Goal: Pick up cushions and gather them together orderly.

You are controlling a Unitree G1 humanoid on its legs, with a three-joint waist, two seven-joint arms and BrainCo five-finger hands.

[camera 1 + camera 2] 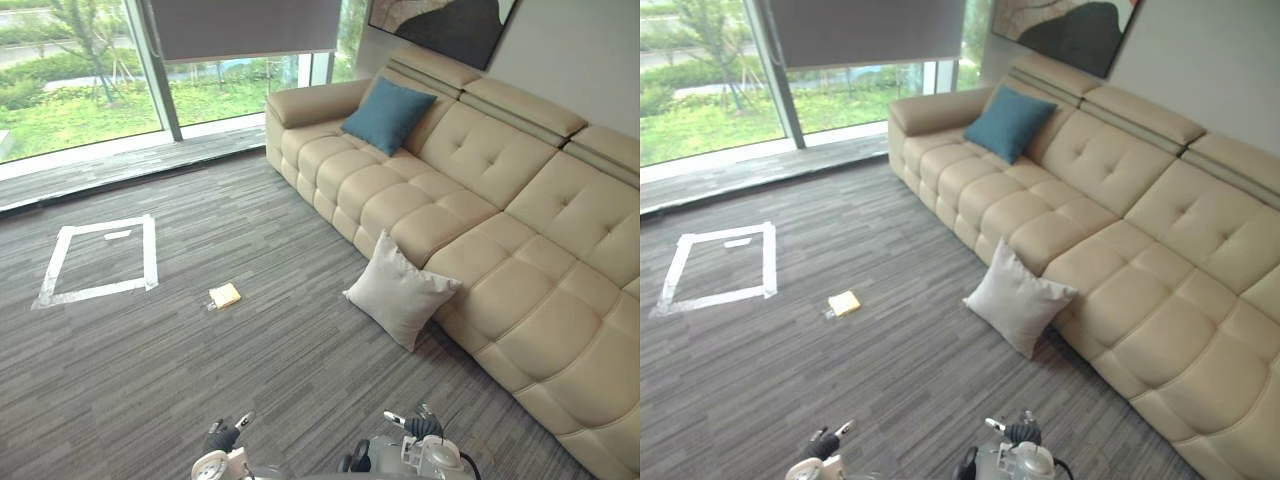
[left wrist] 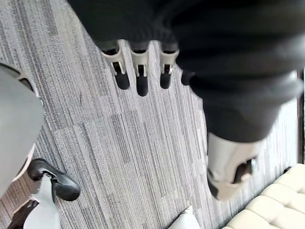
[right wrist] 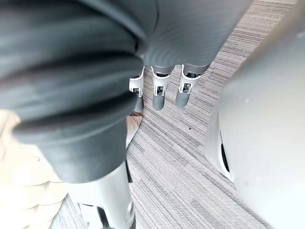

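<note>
Two cushions well apart: grey cushion [image 1: 400, 290] on the floor [image 1: 250, 370], leaning against the sofa [image 1: 480, 240]; teal cushion [image 1: 388, 113] up on its seat. Empty, fingers straight: left hand [image 2: 138, 78] and right hand [image 3: 159, 93]. Risk: shallow pinch slipping off soft fabric.

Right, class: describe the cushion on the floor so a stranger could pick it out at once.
Find the long beige sofa. A pale grey cushion leans against its front, on the carpet. The other cushion is teal and up on the seat.
</note>
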